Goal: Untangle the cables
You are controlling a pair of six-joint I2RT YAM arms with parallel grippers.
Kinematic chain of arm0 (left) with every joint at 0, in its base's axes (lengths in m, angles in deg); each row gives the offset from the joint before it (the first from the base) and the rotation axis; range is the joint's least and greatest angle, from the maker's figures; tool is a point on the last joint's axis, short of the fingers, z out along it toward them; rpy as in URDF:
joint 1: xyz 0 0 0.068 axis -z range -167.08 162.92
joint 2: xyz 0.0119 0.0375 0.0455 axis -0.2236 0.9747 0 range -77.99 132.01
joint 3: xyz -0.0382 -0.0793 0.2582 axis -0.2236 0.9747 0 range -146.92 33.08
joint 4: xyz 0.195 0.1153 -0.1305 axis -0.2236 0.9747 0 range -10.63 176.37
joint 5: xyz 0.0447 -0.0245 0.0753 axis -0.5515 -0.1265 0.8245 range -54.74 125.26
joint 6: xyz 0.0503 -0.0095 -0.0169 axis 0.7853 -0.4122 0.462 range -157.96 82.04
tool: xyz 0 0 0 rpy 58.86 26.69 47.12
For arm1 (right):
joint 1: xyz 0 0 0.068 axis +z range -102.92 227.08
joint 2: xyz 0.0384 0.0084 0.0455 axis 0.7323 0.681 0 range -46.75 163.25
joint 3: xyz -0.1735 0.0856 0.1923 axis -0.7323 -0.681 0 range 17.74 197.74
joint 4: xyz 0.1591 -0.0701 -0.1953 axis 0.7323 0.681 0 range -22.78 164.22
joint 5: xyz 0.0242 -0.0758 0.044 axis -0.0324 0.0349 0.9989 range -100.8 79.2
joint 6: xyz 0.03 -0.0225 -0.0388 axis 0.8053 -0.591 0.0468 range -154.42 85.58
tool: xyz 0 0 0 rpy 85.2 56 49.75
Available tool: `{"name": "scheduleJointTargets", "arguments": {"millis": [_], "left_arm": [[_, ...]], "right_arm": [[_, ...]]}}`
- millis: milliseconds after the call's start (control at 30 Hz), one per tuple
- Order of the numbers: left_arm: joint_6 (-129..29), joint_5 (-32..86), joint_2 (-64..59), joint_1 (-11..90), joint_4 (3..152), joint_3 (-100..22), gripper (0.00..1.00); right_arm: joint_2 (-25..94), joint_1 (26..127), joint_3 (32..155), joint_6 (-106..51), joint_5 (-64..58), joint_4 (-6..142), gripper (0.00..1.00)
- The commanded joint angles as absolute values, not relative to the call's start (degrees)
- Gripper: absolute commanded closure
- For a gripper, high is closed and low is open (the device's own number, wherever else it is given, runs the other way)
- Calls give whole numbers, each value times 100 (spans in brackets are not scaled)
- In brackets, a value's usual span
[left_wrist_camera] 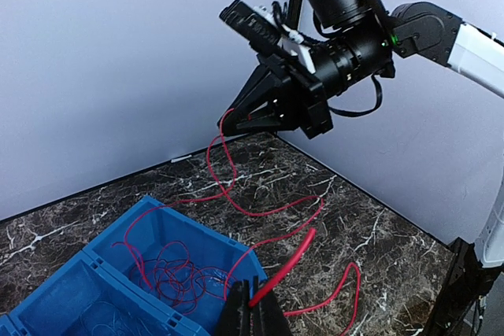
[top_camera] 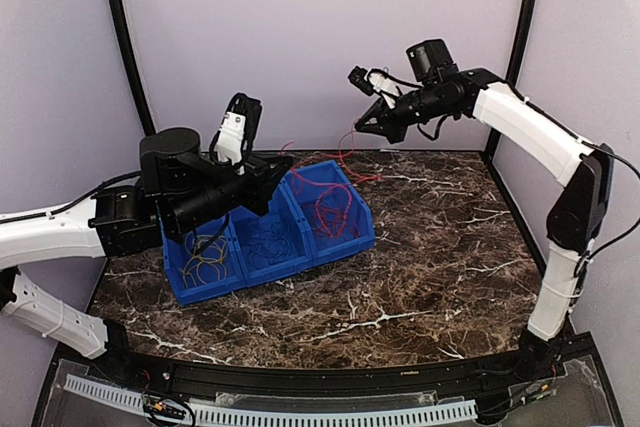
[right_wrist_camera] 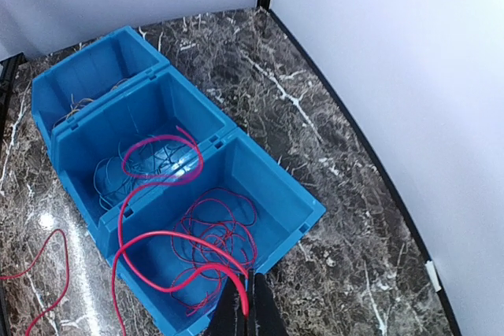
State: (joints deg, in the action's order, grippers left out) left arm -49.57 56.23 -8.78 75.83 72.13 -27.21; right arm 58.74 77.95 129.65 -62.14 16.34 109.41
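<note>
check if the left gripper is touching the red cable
Touching. The left wrist view shows the left gripper shut on the red cable, which runs up and out from between its jaws.

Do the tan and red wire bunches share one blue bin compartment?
No, tan wire coils lie in one end compartment, red wires the opposite.

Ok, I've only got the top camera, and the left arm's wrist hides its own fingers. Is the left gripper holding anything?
Observer: Yes, the left gripper is shut on a red cable.
Operator: And the right one?
Observer: The right gripper is shut on red cable too. I can't tell if it's the same strand.
Operator: Any red straying into the other bins?
Observer: No, the loose red cable hangs in the air from the grippers.
</note>
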Motion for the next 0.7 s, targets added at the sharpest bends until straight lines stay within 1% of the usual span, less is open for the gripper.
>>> {"name": "scheduleJointTargets", "arguments": {"millis": [0, 167, 333, 367, 400, 433, 500, 600, 667], "left_arm": [[-5058, 5674, -1174, 7594, 6923, -2576, 100], [-5169, 5769, -1108, 7594, 6823, -2380, 100], [-5176, 5999, -945, 7594, 6783, -2329, 100], [-5176, 6054, -924, 7596, 6774, -2332, 100], [-5187, 6169, -916, 7594, 6762, -2327, 100], [-5185, 6311, -906, 7594, 6743, -2322, 100], [-5150, 6532, -883, 7596, 6709, -2326, 100], [-5064, 6792, -828, 7598, 6639, -2332, 100], [-4865, 6952, -751, 7560, 6495, -2357, 100]], "right_arm": [[6546, 7902, 13406, -5928, 1591, 11145, 100], [7230, 7929, 13699, -5866, 1207, 11284, 100], [7538, 7988, 13673, -5848, 1419, 11437, 99], [7538, 8033, 13636, -5877, 1420, 11457, 96], [7510, 8082, 13586, -5918, 1383, 11467, 90], [7443, 8128, 13506, -5953, 1306, 11448, 79], [7324, 8205, 13368, -6012, 1154, 11457, 67], [7110, 8224, 13179, -6035, 1115, 11566, 57], [6912, 8224, 12994, -6062, 1056, 11641, 54]]}}
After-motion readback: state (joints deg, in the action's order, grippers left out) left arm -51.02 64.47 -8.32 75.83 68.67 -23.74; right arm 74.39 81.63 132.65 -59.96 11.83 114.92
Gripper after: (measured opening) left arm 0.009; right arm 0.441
